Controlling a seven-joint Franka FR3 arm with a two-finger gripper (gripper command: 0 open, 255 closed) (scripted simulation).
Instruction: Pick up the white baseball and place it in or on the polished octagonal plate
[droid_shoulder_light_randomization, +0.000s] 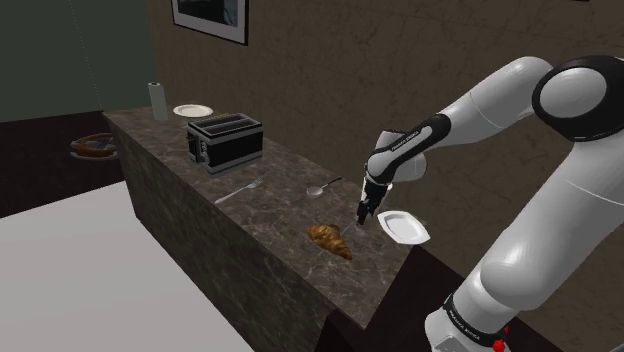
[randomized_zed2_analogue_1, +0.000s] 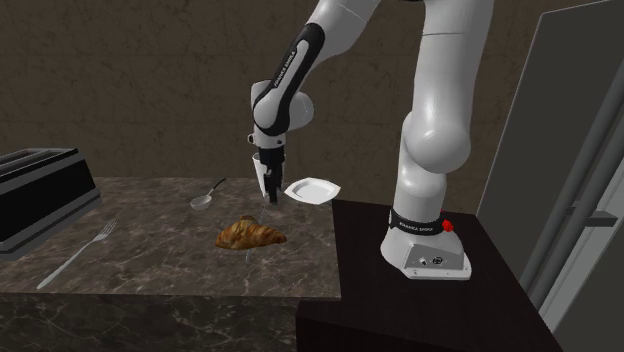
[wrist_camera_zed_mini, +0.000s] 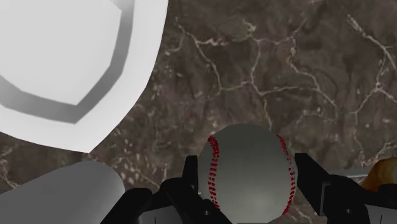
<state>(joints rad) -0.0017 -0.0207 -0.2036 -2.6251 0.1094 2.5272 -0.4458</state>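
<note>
Baseball (wrist_camera_zed_mini: 249, 173), white with red stitching, sits clasped in the closed pincer (droid_shoulder_light_randomization: 363, 216) low over the tabletop (droid_shoulder_light_randomization: 270, 215). The octagonal plate (droid_shoulder_light_randomization: 404, 227) lies just beside it, toward the shoulder view's right, so a short sideways carry should suffice.

Looking like a home kitchen: dark veined stone bench (droid_shoulder_light_randomization: 280, 170) carrying black toaster (droid_shoulder_light_randomization: 225, 143), fork (droid_shoulder_light_randomization: 238, 191), spoon (droid_shoulder_light_randomization: 322, 186), croissant (droid_shoulder_light_randomization: 330, 240) & white octagonal plate (droid_shoulder_light_randomization: 404, 227) at one end. Round plate (droid_shoulder_light_randomization: 192, 111) + upright white roll (droid_shoulder_light_randomization: 158, 101) sitting at other end. Framed pic (droid_shoulder_light_randomization: 210, 18) hanging on brown wall behind.
</note>
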